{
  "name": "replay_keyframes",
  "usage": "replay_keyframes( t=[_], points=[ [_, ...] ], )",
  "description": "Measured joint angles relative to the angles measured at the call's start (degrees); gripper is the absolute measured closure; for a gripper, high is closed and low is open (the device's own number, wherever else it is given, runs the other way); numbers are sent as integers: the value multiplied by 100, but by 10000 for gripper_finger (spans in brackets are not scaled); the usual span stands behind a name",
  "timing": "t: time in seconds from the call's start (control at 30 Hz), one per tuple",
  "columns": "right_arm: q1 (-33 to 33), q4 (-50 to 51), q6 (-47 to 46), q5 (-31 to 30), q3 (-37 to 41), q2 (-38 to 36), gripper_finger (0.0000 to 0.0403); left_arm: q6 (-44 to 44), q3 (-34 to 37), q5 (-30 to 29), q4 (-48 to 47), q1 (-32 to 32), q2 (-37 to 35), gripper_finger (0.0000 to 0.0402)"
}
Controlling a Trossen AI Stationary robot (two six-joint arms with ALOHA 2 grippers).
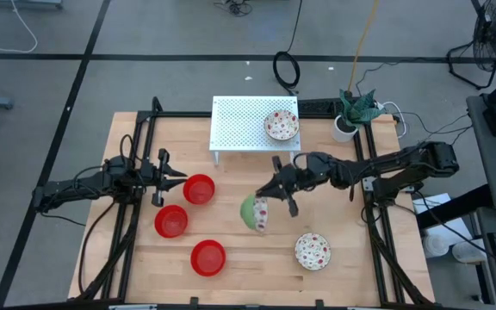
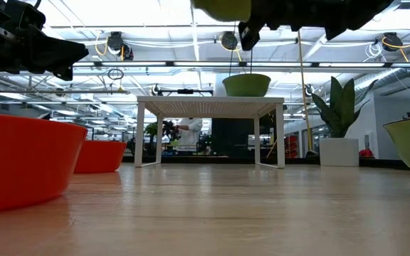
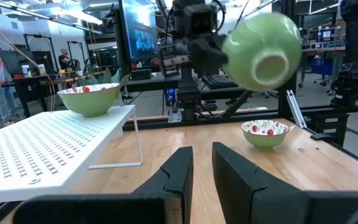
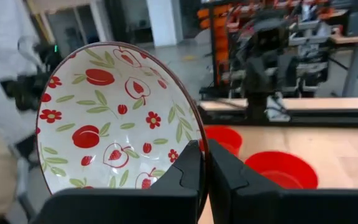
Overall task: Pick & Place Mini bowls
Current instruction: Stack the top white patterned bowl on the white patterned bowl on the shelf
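Right gripper (image 1: 269,202), jaws closed on the rim of a patterned bowl (image 1: 255,213), holds it tilted on edge above the table (image 1: 248,267) centre. Likely light, rigid, glossy and breakable; the thin rim is the best hold. Left gripper (image 1: 172,178) waits at nine o'clock beside three red bowls (image 1: 198,189), jaws slightly parted, empty.

red bowls (image 1: 199,189): plain glossy red | patterned bowls (image 1: 282,126): white, red fruit-and-flower print (green outside)
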State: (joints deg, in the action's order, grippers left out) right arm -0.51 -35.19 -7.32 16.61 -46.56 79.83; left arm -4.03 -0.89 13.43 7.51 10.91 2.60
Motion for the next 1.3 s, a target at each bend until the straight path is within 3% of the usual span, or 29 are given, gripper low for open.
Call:
replay_keyframes(
  t=[0.27, 0.53, 0.9, 1.13, 1.3],
  points=[
    [282, 1290, 79, 6, -711, -369, 403, 0, 0, 0, 3, 0, -1, 337],
    [678, 2826, 272, -17, -2020, -374, 403, 0, 1, 1, 2, 0, -1, 337],
    [1463, 3879, 354, -16, -3557, -364, 403, 0, 1, 2, 2, 1, 0, 337],
    [1851, 4661, -46, -10, -4838, 85, 403, 0, 0, 2, 2, 1, 1, 337],
    [2025, 5912, -74, -11, -6255, 780, 403, 0, 0, 2, 0, -1, -1, 337]
  ],
)
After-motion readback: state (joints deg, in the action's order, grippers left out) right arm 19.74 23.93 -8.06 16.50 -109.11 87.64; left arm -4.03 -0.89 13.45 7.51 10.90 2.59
